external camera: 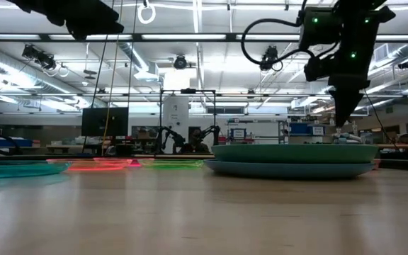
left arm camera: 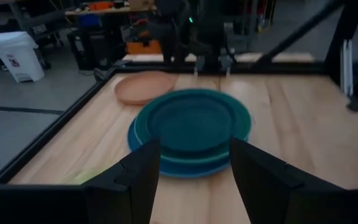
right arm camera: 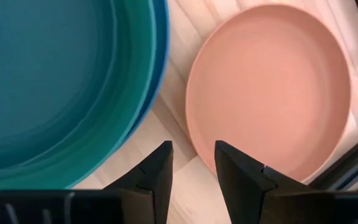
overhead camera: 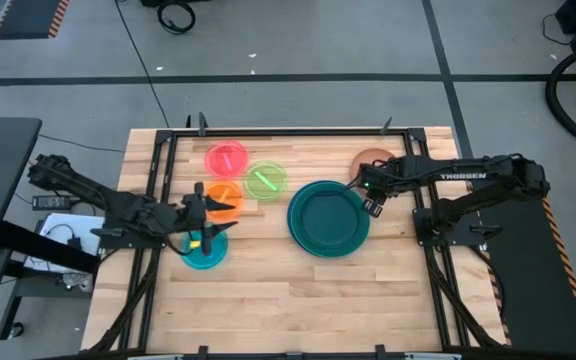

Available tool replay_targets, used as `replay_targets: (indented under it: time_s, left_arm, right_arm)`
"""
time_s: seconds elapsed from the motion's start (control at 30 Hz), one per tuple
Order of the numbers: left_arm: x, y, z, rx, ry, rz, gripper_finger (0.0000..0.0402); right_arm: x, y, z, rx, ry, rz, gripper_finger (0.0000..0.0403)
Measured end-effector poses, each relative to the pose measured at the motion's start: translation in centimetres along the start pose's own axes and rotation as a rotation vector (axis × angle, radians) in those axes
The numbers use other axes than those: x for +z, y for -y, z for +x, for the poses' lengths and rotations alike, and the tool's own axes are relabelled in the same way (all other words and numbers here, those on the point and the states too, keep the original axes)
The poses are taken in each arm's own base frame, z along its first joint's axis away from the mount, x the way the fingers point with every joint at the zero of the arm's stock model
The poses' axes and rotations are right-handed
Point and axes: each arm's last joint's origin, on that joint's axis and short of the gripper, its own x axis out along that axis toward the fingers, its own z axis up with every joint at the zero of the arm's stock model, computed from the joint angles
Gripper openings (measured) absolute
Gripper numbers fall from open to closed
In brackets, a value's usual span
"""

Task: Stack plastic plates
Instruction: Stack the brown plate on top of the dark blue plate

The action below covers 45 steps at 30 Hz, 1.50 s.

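In the right wrist view the right gripper (right arm camera: 192, 163) sits at the bottom centre of the frame, its 2 fingers a narrow gap apart and holding nothing, hanging over the strip of bare wood between 2 plates. The brown plate (right arm camera: 272, 87) fills the upper right of that frame, its near rim just beyond the fingertips, and the stack (right arm camera: 55, 81) fills the left. So the next plate to pick lies just ahead and to the right of the fingers in that frame, and being round it has no long axis to line up with; any point on the rim would likely serve. In the high view the right gripper (overhead camera: 373, 200) shows right of centre, between the stack (overhead camera: 328, 217) and the brown plate (overhead camera: 372, 160) above it near the table's upper right corner. This arm is far nearer that plate than the other. The left gripper (overhead camera: 205, 215) waits at left centre, fingers spread and empty, near the cyan plate (overhead camera: 206, 250) and the orange plate (overhead camera: 224, 200). Farther up the frame lie the green plate (overhead camera: 265, 181) and the pink plate (overhead camera: 226, 158). The stack looks like 2 plates so far, teal on blue, leaving 5 loose by my count.
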Motion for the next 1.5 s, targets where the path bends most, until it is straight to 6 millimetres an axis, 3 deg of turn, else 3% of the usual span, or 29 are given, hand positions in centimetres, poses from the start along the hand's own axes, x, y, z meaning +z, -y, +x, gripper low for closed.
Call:
replay_targets:
  time_s: [0.3, 0.47, 1.0, 1.17, 1.5]
  left_arm:
    - [-0.6, -0.2, 1.3, 0.041, -0.049, -0.013, 0.0199]
    - [-0.6, -0.3, 1.4, -0.039, -0.063, -0.056, 0.0199]
    - [-0.9, -0.3, 1.4, -0.032, -0.092, -0.123, 0.0199]
    - [0.3, -0.5, 1.2, 0.030, -0.178, -0.154, 0.0193]
    - [0.3, 0.0, 2.1, 0.062, -0.246, -0.064, 0.0174]
  right_arm:
    - [0.2, 0.6, 1.0, 0.021, 0.000, 0.055, 0.0121]
    - [0.3, 0.1, 2.7, 0.006, -0.052, 0.029, 0.0121]
    - [1.2, 0.0, 7.0, -0.030, -0.220, -0.100, 0.0121]
    - [1.4, 0.2, 7.9, -0.028, -0.242, -0.122, 0.0121]
    - [1.7, 0.1, 9.6, -0.047, -0.294, -0.185, 0.0105]
